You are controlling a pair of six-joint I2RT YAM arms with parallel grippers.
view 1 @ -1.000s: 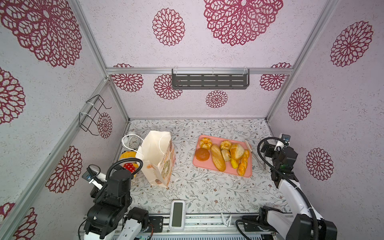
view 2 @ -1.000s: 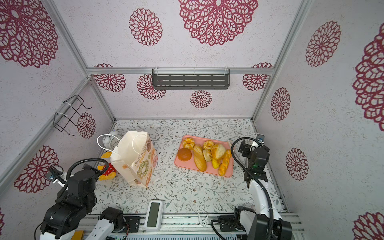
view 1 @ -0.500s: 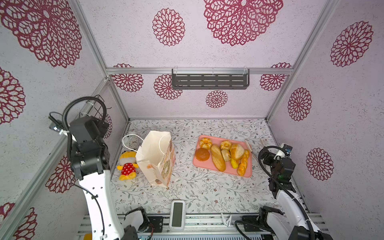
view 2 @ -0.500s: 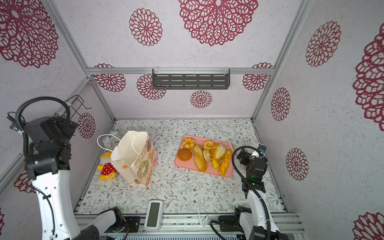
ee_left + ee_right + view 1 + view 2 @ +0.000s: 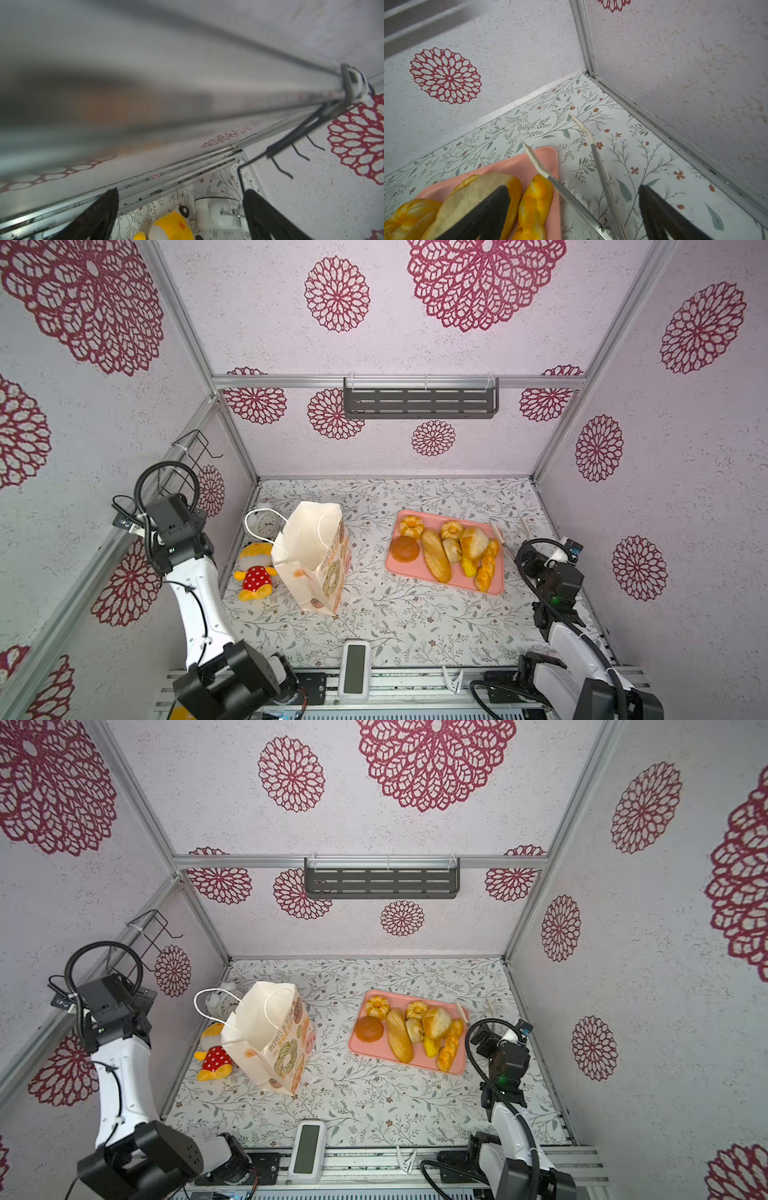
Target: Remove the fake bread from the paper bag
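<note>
Lying in a heap on a flat pink plastic tray, the fake bread is a set of glossy golden-brown and yellow-orange toy loaves: a long baguette, fluted ring buns, a round brown bun, a pale cut roll and a yellow braid. It shows in both top views, right of centre on the floral table cover. None of it is held.

The tall cream-white paper bag with white cord handles and orange-brown bakery prints stands upright, well apart from the tray on its left, with its mouth open.

Just beside the tray's right edge lie metal tongs with white tips; one tip lies over the tray's corner. The right gripper hovers above them with its black fingers spread wide and empty, one finger over the pale roll.

Against the bag's left side lies a yellow plush toy with a red spotted part, and behind it a white twin-bell alarm clock.

The left gripper hangs high by the left wall, fingers wide apart and empty, with the plush toy and clock showing below between them. A black wire rack is mounted on that wall near the wrist.

A white digital timer and a white clip sit at the table's front edge. A grey slotted shelf hangs on the back wall.
</note>
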